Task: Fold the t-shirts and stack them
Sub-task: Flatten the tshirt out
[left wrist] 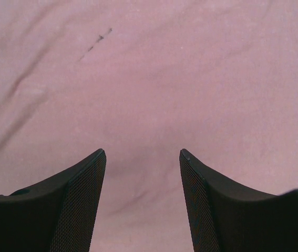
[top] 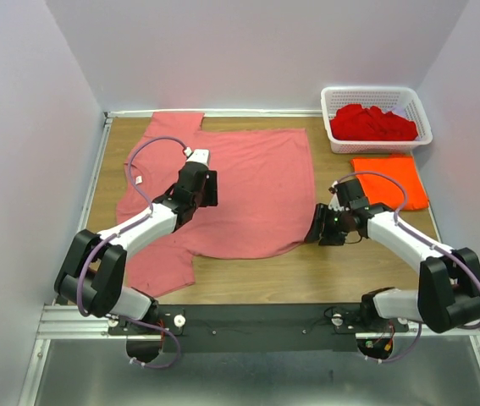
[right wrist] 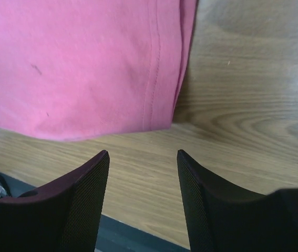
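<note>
A large salmon-pink t-shirt (top: 248, 182) lies spread flat on the wooden table (top: 307, 275). My left gripper (top: 208, 188) hovers over its left-middle part, open, with only pink cloth (left wrist: 149, 79) below its fingers. My right gripper (top: 317, 233) is open over bare wood just off the shirt's lower right hem corner (right wrist: 162, 105), touching nothing. A folded bright orange t-shirt (top: 389, 180) lies at the right. Deep red t-shirts (top: 371, 123) are piled in the basket.
The white lattice basket (top: 423, 114) stands at the back right corner, just behind the orange shirt. Walls close the table on the left, back and right. A black rail (top: 248, 321) with the arm bases runs along the near edge.
</note>
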Controlling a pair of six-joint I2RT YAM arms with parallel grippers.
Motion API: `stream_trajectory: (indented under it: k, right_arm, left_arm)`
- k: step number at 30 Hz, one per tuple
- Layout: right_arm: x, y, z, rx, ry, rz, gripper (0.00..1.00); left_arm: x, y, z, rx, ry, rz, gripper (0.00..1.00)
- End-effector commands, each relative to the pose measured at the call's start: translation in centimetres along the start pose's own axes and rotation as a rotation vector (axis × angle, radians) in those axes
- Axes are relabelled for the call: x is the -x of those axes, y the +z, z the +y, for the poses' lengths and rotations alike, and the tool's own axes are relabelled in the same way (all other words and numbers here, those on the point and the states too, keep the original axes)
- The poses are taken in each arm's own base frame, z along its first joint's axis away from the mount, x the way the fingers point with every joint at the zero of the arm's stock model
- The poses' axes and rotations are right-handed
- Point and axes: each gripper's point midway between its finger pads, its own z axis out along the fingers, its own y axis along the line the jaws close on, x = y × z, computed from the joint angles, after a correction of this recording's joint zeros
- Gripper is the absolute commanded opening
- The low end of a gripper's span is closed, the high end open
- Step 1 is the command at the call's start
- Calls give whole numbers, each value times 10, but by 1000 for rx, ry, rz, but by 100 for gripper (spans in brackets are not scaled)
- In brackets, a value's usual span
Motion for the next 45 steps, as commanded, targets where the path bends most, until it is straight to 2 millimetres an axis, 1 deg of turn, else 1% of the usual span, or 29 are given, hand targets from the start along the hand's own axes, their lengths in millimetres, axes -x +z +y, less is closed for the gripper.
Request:
stream_trajectory:
  k: [1, 2, 5, 8, 14, 18, 22, 23, 25, 26, 29, 30, 33, 36, 40, 41, 43, 44, 45]
  right_arm:
    - [-27, 5, -3, 18, 22, 102, 58]
    - [-32, 10, -7, 4, 26, 128, 56]
    - [-31, 15, -13, -22, 19, 133, 47]
    - [-22, 18, -12, -26, 12, 112, 43]
    - [6, 23, -9, -55, 13, 39, 33]
    - [29, 26, 2, -39, 15, 0, 32]
    - [44, 28, 8, -32, 10, -25, 31]
    - [52, 28, 12, -29, 6, -40, 31]
    - [60, 28, 16, -22, 10, -52, 31]
    - [67, 29, 20, -16, 10, -62, 31]
    - [71, 35, 20, -21, 9, -56, 31]
    - [70, 40, 18, -27, 13, -43, 32]
    - [67, 43, 14, -40, 8, -31, 32]
    - [64, 36, 13, -39, 1, -46, 32]
    - [59, 23, 12, -44, 7, -65, 38]
    - [61, 12, 11, -57, 5, -99, 40]
    - [64, 2, 6, -91, 2, -137, 45]
    - [71, -8, 3, -122, -4, -181, 45]
    - [67, -11, -3, -149, -12, -171, 45]
  left_arm:
    - [17, -3, -1, 5, 6, -60, 66]
    - [16, -2, -2, 3, 8, -57, 66]
    - [17, -2, -3, -2, 8, -57, 66]
    - [17, -2, -3, -2, 7, -57, 66]
    - [18, -2, -4, -6, 7, -57, 66]
    - [19, -3, -4, -6, 8, -60, 66]
    - [19, -2, -4, -1, 8, -62, 66]
    - [19, -2, -2, 3, 10, -63, 66]
    - [20, -3, -3, 2, 8, -66, 66]
    - [20, -3, -3, 2, 8, -66, 66]
    - [18, -1, -3, 0, 10, -57, 66]
    - [19, -1, -4, -2, 11, -58, 66]
    - [18, 0, -3, 0, 11, -56, 66]
    - [18, -1, -3, 3, 12, -58, 66]
    - [19, -1, -3, 4, 11, -62, 66]
    - [20, -2, -3, 5, 9, -62, 66]
    - [21, -2, -1, 14, 10, -64, 66]
    - [21, -2, -1, 15, 7, -65, 66]
    - [22, -2, 0, 17, 7, -69, 66]
